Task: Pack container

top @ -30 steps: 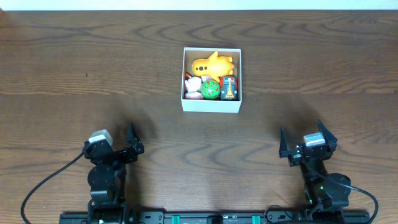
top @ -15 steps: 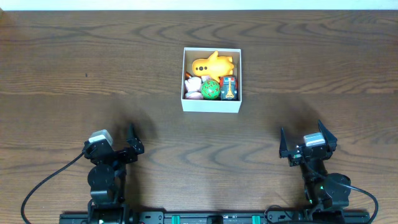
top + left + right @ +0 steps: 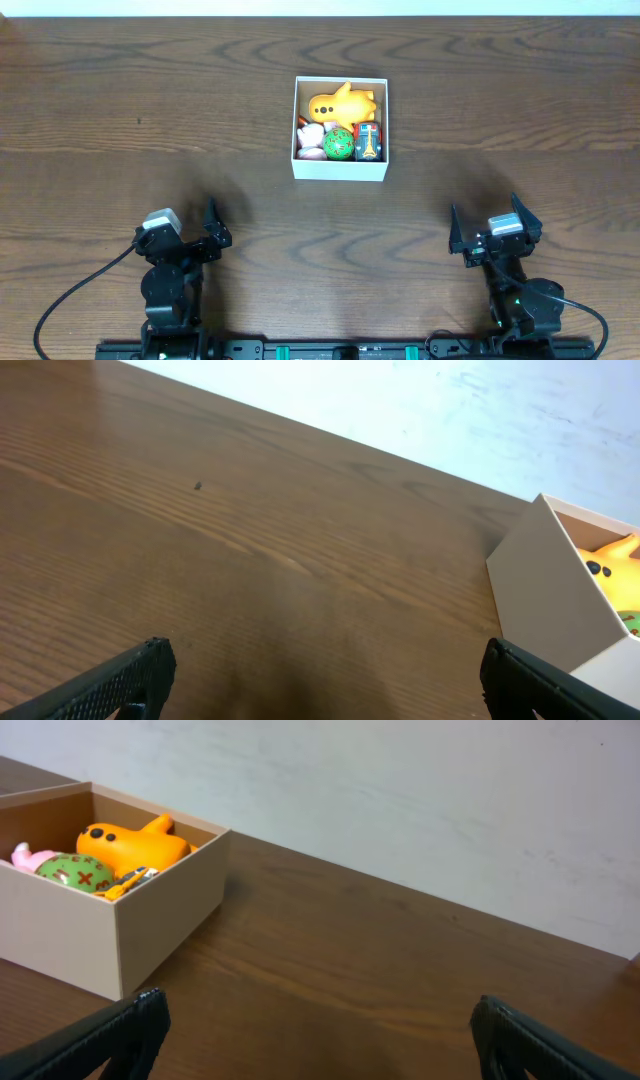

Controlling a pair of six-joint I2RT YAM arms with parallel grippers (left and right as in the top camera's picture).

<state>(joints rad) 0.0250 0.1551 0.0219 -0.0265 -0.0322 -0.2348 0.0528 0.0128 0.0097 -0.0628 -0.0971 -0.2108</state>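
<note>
The container [image 3: 340, 170], a square white-walled box, stands at the middle of the far half of the table. In it lie a yellow-orange duck toy [image 3: 340, 103], a pink toy [image 3: 310, 135], a green ball [image 3: 339, 144] and a small red and orange toy [image 3: 368, 142]. The container also shows at the right edge of the left wrist view [image 3: 545, 590] and at the left of the right wrist view [image 3: 150, 915]. My left gripper [image 3: 190, 240] is open and empty near the front left. My right gripper [image 3: 488, 232] is open and empty near the front right.
The brown wooden table [image 3: 150, 120] stretches round the container. A pale wall runs beyond the far table edge in the right wrist view [image 3: 400, 790]. Black cables trail from both grippers to the front edge.
</note>
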